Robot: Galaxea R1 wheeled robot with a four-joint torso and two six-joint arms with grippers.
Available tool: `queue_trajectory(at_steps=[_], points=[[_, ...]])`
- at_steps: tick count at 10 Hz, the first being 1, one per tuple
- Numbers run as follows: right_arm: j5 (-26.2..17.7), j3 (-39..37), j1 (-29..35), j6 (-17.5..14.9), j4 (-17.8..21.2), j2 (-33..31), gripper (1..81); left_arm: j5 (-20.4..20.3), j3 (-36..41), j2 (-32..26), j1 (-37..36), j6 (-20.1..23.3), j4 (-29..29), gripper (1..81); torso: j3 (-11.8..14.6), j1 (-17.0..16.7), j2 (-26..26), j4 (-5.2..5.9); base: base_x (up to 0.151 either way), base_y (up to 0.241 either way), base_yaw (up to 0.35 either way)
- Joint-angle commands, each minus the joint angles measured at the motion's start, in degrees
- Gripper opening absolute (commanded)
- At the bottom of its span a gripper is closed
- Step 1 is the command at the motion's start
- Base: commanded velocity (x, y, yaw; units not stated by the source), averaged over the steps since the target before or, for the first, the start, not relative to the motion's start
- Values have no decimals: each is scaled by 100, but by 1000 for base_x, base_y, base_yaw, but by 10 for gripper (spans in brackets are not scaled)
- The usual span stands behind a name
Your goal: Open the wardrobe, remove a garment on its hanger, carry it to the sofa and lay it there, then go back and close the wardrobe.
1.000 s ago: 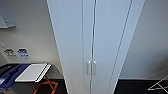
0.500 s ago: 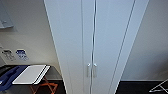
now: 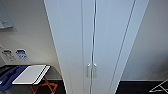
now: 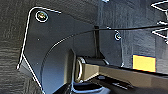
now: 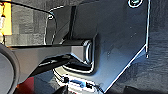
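2 smooth white doors of the wardrobe point(image 3: 100, 37) stand shut, meeting at a thin dark seam, with 2 small vertical silver handles point(image 3: 91, 70) side by side low on that seam. Nearer the camera at lower left, a flat white rectangular board point(image 3: 30, 74) rests on orange crossed legs point(image 3: 45, 87) beside blue fabric point(image 3: 8, 76), over a dark floor point(image 3: 132, 87); behind everything runs a plain pale wall point(image 3: 27, 32). Whether either claw is open or closed I cannot tell: the wrist views give dark plates above dark, coarse-textured carpet point(image 4: 10, 50).
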Motion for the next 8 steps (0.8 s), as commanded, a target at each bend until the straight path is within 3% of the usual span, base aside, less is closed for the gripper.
queue_trajectory(at_steps=[1,5,8], points=[[-328,847,437,7,41,-613,811,293,634,-523,-231,-3,62,811,0,0,0,0,0,0,0],[-283,3062,1279,85,68,-2275,811,284,2348,-1930,-697,-12,62,811,0,0,0,0,0,0,0],[-301,4286,2255,209,68,-3041,811,293,3360,-2774,-1391,32,62,811,0,0,0,0,0,0,0]])
